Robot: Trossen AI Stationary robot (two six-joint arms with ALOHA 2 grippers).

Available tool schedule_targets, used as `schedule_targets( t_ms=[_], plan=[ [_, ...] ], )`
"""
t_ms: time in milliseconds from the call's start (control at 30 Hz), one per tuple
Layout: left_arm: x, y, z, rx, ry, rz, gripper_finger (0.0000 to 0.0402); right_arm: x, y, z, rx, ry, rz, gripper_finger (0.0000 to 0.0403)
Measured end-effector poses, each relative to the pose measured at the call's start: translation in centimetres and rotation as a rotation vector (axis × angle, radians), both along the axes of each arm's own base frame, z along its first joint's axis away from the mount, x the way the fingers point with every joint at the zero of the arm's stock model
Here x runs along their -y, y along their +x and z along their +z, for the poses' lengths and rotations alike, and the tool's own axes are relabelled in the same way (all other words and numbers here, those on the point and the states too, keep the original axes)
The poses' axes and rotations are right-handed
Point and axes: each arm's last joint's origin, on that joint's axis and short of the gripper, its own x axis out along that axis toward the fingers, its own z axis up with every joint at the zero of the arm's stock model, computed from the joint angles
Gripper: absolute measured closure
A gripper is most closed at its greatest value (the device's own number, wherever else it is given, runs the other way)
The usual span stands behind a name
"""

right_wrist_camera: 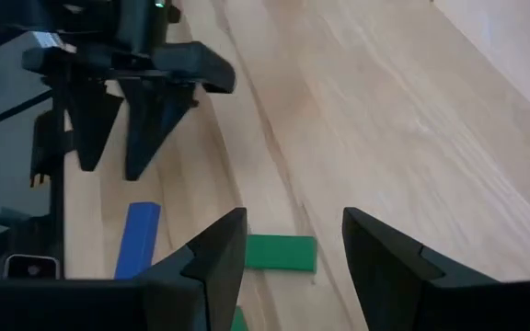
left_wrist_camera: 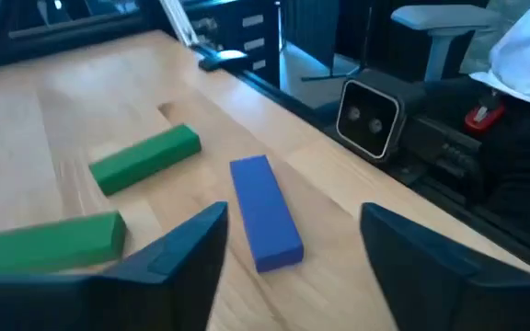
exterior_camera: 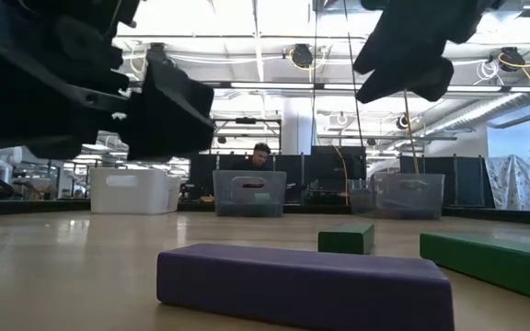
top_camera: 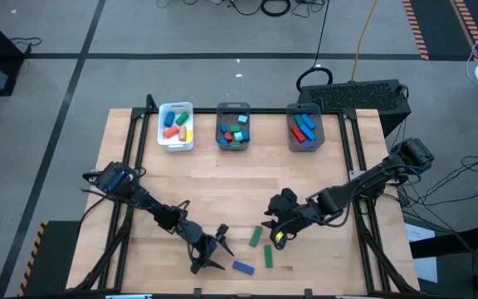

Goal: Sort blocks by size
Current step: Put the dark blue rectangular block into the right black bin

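Honestly, we'd say the blue bar (left_wrist_camera: 265, 211) lying flat on the tabletop (top_camera: 222, 187) by two green bars (left_wrist_camera: 145, 158) looks light, rigid and slick, so our wide-open, empty left end effector (left_wrist_camera: 288, 262) should pinch its long sides mid-length.

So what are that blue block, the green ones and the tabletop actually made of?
The blue block and the green blocks look like painted wood or plastic: flat solid colour, matte faces, crisp edges, no grain showing, so I can't tell which. The table looks like light wood with a smooth finish: pale planks with visible grain streaks and seams.
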Motion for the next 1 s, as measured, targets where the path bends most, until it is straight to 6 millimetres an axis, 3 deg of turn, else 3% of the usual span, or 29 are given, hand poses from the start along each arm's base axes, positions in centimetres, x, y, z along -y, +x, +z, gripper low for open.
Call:
schedule_targets(
  t_ms=[233, 633, 1000],
  plan=[
    [0.5, 1.0, -1.0, -0.054, -0.014, 0.025, 0.0078, -0.2, -0.1, 0.0, -0.003, 0.006, 0.001, 0.0236],
    [0.1, 2.4, -2.5, -0.146, -0.102, 0.065, 0.0073, -0.3, -0.1, 0.1, 0.006, 0.014, 0.0, 0.0236],
    [2.1, 2.2, -2.6, -0.181, 0.001, 0.229, 0.0074, -1.0, -0.4, 0.1, 0.01, 0.022, 0.018, 0.0236]
  ],
)
